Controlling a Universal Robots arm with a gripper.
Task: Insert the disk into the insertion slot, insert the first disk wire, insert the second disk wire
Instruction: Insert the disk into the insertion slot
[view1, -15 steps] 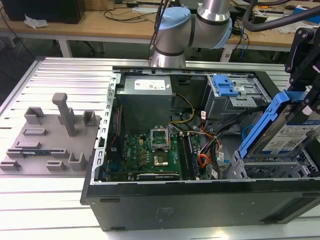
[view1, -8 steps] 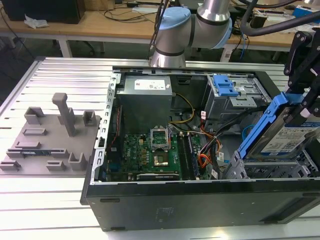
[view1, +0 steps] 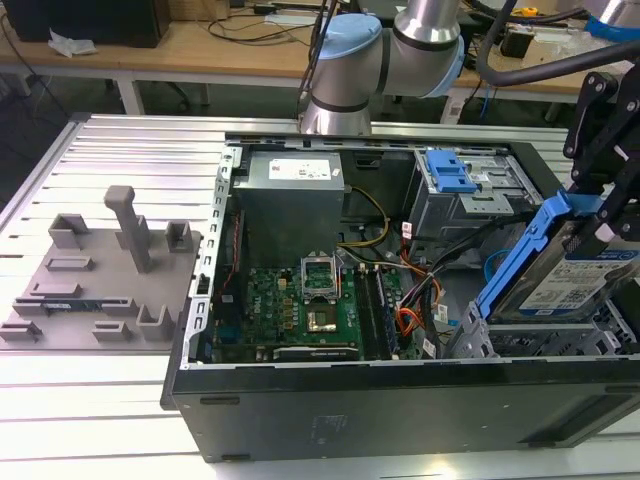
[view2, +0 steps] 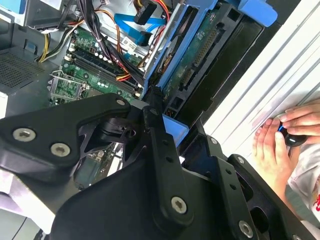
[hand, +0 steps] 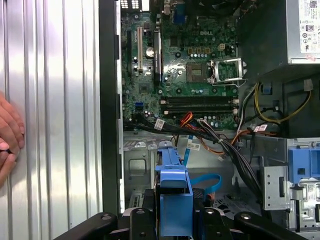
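Observation:
The disk (view1: 572, 276), silver with a white-and-blue label in a bright blue carrier, stands steeply tilted at the exterior view's right end of the open computer case. My black gripper (view1: 596, 232) is shut on its upper part. The disk's lower edge meets the insertion slot (view1: 478, 338), a grey perforated metal cage in the case's near right corner. In the first wrist view the blue carrier (hand: 173, 199) runs edge-on between my fingers (hand: 144, 220), above the cage floor (hand: 138, 163). The second wrist view shows the disk's underside (view2: 196, 56). A blue flat cable (hand: 209, 183) and coloured wires (hand: 200, 141) lie beside the cage.
A larger grey bay with a blue latch (view1: 450, 172) sits behind the cage, next to the power supply (view1: 290, 205) and motherboard (view1: 300, 305). A grey fixture plate (view1: 100, 270) lies on the slatted table at the exterior view's left. A person's hands (view2: 282, 142) rest near the case.

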